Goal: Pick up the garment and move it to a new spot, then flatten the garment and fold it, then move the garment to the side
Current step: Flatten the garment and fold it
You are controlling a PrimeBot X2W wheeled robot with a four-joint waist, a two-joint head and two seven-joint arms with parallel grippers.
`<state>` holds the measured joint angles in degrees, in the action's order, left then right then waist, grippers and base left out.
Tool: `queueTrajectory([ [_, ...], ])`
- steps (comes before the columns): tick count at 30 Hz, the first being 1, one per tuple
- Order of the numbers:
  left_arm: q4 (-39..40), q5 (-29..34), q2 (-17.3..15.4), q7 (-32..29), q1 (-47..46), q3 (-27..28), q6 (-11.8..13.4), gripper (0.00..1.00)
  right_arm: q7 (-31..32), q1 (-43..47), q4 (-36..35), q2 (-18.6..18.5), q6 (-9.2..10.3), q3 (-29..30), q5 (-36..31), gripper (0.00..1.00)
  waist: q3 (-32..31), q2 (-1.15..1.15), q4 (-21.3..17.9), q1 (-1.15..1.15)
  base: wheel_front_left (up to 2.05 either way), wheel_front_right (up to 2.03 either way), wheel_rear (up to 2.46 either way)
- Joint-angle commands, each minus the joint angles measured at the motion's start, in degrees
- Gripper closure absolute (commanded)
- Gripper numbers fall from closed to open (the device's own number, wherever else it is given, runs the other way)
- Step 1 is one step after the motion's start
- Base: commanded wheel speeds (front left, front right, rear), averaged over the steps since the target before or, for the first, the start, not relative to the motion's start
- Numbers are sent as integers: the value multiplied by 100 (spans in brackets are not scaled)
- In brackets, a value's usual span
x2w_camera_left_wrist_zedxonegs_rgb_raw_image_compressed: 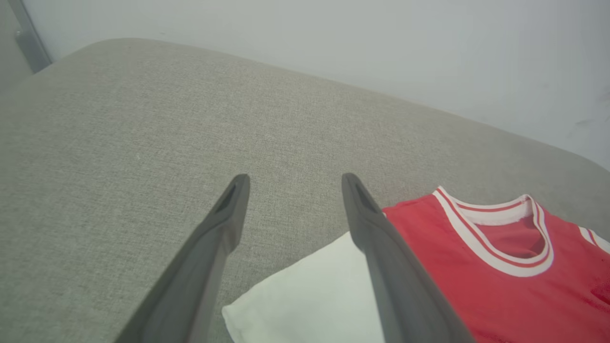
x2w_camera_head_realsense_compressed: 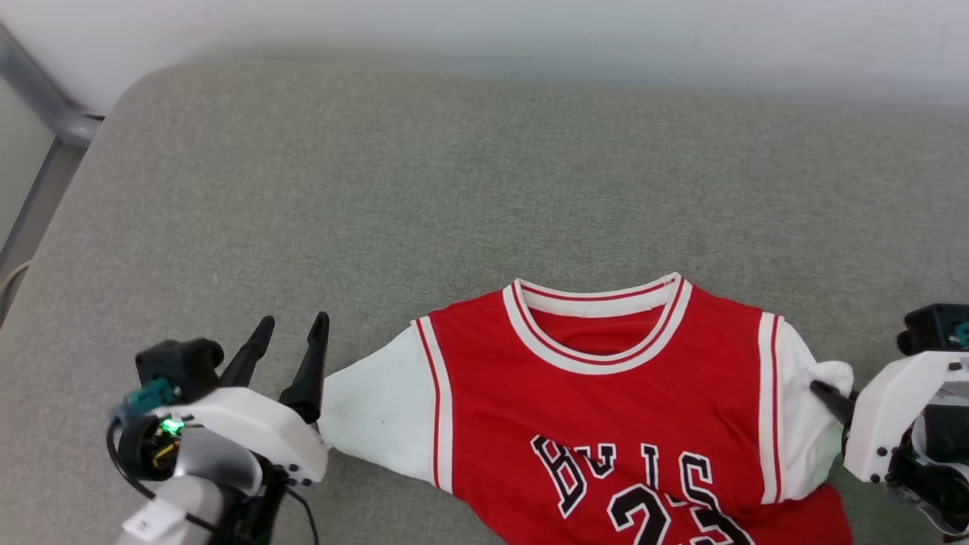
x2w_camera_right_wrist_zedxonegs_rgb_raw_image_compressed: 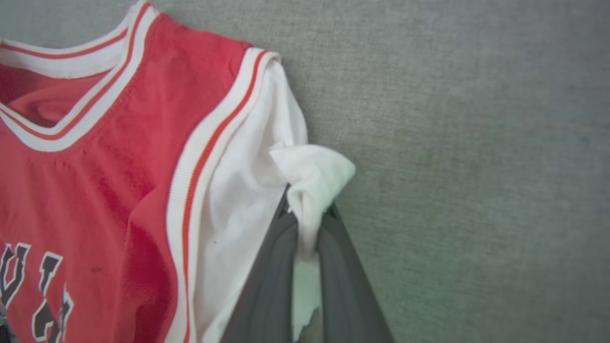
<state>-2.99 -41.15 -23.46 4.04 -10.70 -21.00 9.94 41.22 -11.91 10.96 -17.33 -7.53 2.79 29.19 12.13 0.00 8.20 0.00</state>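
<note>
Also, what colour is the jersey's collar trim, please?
The collar trim is white with a red stripe; head view shows it best.

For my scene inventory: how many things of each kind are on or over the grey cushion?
Red jersey shirt: 1
Grippers: 2 (left gripper open beside one white sleeve; right gripper shut on the other sleeve)
Grey cushion beneath them: 1
Total: 4
</note>
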Motion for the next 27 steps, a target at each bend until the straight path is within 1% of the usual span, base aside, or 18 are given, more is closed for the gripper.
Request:
queueTrajectory([
  [1, 14, -116, -116, -276, -71, 27, -37, 0, -66, 89, -120, 36, 6, 69, -46, 100, -93, 0, -86, 0, 0, 0, 0],
  [3, 40, -372, -314, -871, -130, 26, -98, 0, -143, 178, -304, 88, 7, 190, -98, 100, -137, 0, -152, 0, 0, 0, 0],
  [7, 29, -846, -746, -2110, -208, -30, -179, 0, -104, 333, -649, 218, 7, 356, -208, 100, -136, 0, -321, 0, 0, 0, 0],
  [9, -12, -1008, -985, -2660, -241, -38, -115, 0, -93, 376, -780, 307, 6, 383, -231, 100, -95, 0, -419, 0, 0, 0, 0],
  [11, -14, -1169, -1111, -3064, -281, -56, -110, 0, -63, 414, -875, 384, 6, 373, -277, 100, -41, 0, -510, 0, 0, 0, 0],
  [13, -58, -1187, -1253, -3340, -309, -114, -92, 0, -39, 462, -927, 473, 7, 380, -269, 100, 29, 0, -589, 0, 0, 0, 0],
  [16, -250, -1254, -1312, -3679, -355, -218, -51, 0, -43, 457, -1013, 569, 6, 348, -290, 100, 130, 0, -695, 0, 0, 0, 0],
  [19, -536, -1280, -1247, -3966, -428, -389, -37, 0, -75, 458, -1033, 614, 7, 367, -265, 100, 210, 0, -759, 0, 0, 0, 0],
  [21, -622, -1282, -1221, -4036, -458, -440, -62, 0, -80, 443, -1041, 612, 6, 369, -262, 100, 244, 0, -777, 0, 0, 0, 0],
  [24, -876, -1351, -1039, -4252, -510, -652, -215, 0, -112, 398, -1024, 615, 6, 395, -256, 100, 305, 0, -804, 0, 0, 0, 0],
  [25, -953, -1395, -965, -4339, -513, -740, -275, 7, -121, 390, -1017, 617, 6, 401, -258, 100, 317, 0, -811, 0, 0, 0, 0],
  [26, -1007, -1403, -892, -4388, -525, -810, -345, 56, -136, 381, -1004, 619, 6, 419, -265, 100, 325, 0, -817, 0, 0, 0, 0],
  [27, -1046, -1428, -812, -4421, -544, -863, -384, 100, -142, 373, -989, 606, 7, 438, -261, 100, 328, 0, -816, 0, 0, 0, 0],
])
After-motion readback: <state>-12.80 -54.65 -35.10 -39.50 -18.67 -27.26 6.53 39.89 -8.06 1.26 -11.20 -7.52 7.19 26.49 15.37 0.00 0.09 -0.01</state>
